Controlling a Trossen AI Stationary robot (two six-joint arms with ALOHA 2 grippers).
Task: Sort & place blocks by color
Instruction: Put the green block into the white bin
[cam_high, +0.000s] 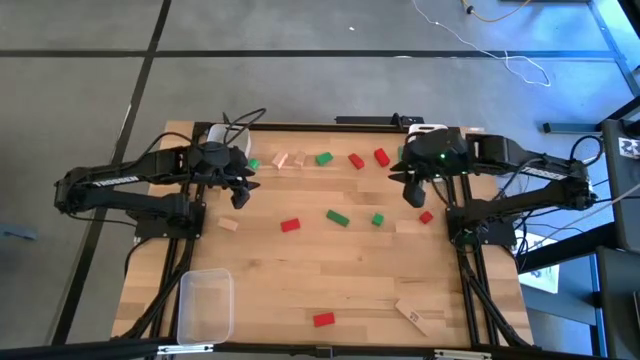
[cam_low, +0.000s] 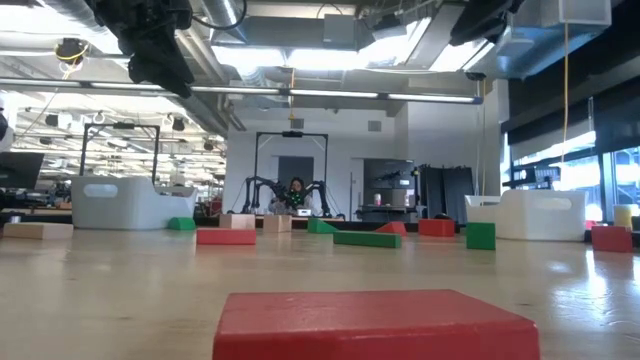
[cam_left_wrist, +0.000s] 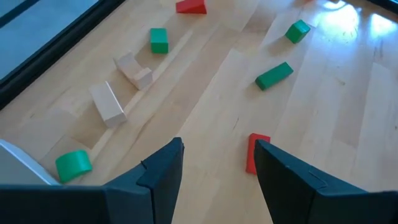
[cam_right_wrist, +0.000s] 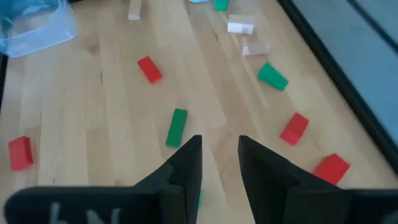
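Red, green and pale wood blocks lie flat and scattered on the wooden table (cam_high: 330, 270). A row along the far edge includes a green block (cam_high: 323, 158) and a red one (cam_high: 356, 160). Mid-table lie a red block (cam_high: 290, 225), a long green one (cam_high: 337, 217) and a small green one (cam_high: 377, 219). My left gripper (cam_high: 240, 190) hangs open above the table's far left, with a red block (cam_left_wrist: 256, 152) below its fingers. My right gripper (cam_high: 415, 190) hangs open at the far right, above a red block (cam_high: 426, 216). Neither touches anything.
A clear plastic bin (cam_high: 205, 305) stands at the near left corner. A red block (cam_high: 323, 319) and a wood block (cam_high: 410, 315) lie near the near edge. Another wood block (cam_high: 229, 224) lies left of mid-table. A black rail runs along the far edge.
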